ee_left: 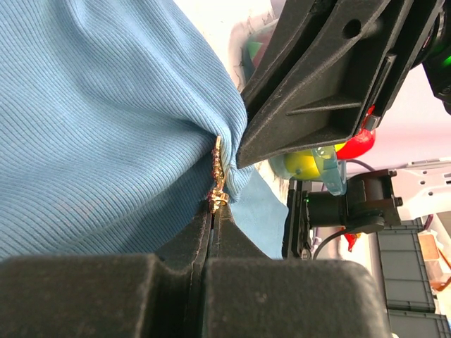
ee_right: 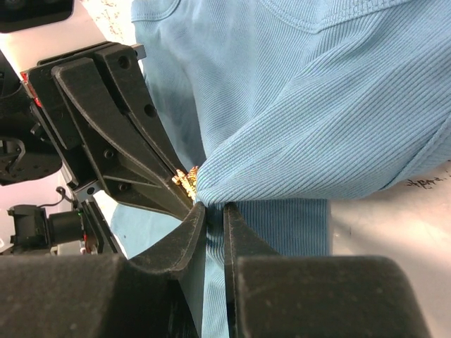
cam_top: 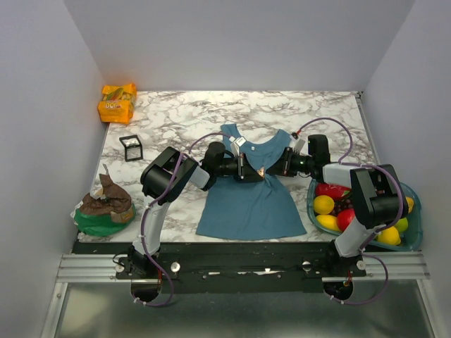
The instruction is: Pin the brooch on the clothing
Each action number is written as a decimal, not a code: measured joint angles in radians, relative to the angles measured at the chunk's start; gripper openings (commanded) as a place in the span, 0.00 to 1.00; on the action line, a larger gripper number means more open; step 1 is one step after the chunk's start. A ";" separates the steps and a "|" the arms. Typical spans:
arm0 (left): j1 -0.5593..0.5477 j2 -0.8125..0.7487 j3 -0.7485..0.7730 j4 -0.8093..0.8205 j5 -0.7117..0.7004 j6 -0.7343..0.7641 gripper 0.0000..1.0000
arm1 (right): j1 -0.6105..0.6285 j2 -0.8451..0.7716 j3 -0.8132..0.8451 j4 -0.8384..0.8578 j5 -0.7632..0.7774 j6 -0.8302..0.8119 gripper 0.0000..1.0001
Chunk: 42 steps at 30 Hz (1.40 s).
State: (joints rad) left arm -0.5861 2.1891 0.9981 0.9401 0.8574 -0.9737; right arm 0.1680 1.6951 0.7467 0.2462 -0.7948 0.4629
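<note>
The teal-blue tank top (cam_top: 250, 201) lies flat mid-table, with a fold lifted near its chest. My left gripper (cam_top: 255, 171) is shut on the brooch (ee_left: 218, 179), a tiny gold and red pin, pressed against the lifted fold. My right gripper (cam_top: 270, 171) faces it from the right and is shut on a pinch of the clothing (ee_right: 282, 141). In the right wrist view the brooch (ee_right: 187, 179) shows at the left gripper's tips, touching the fabric fold. The two grippers' tips nearly meet.
A clear bowl (cam_top: 416, 218) of fruit stands at the right front, close to the right arm. A small black-framed clear box (cam_top: 130, 146) and an orange packet (cam_top: 117, 103) sit at the back left. A green and brown bag (cam_top: 103, 208) lies front left.
</note>
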 measured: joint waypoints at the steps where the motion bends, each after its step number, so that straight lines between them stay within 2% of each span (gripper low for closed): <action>1: 0.001 0.001 0.000 0.000 0.002 0.000 0.00 | 0.000 0.000 0.000 0.000 -0.001 0.000 0.01; 11: 0.003 0.001 0.002 -0.023 0.017 0.000 0.00 | 0.000 0.000 -0.016 0.020 -0.013 -0.001 0.03; 20: 0.004 0.001 0.007 -0.044 0.027 0.002 0.00 | 0.000 -0.001 -0.021 0.022 -0.015 -0.012 0.24; 21: 0.004 0.001 0.008 -0.045 0.027 0.002 0.00 | 0.000 -0.001 -0.021 0.022 -0.015 -0.012 0.30; 24: 0.004 0.001 0.010 -0.057 0.027 0.010 0.00 | 0.000 -0.001 -0.021 0.022 -0.014 -0.013 0.38; 42: 0.003 0.001 0.010 -0.169 0.026 0.055 0.00 | 0.014 -0.031 -0.026 0.044 0.011 -0.017 0.42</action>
State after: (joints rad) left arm -0.5827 2.1902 1.0080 0.7712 0.8833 -0.9192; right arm 0.1825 1.6638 0.7204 0.2901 -0.7834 0.4461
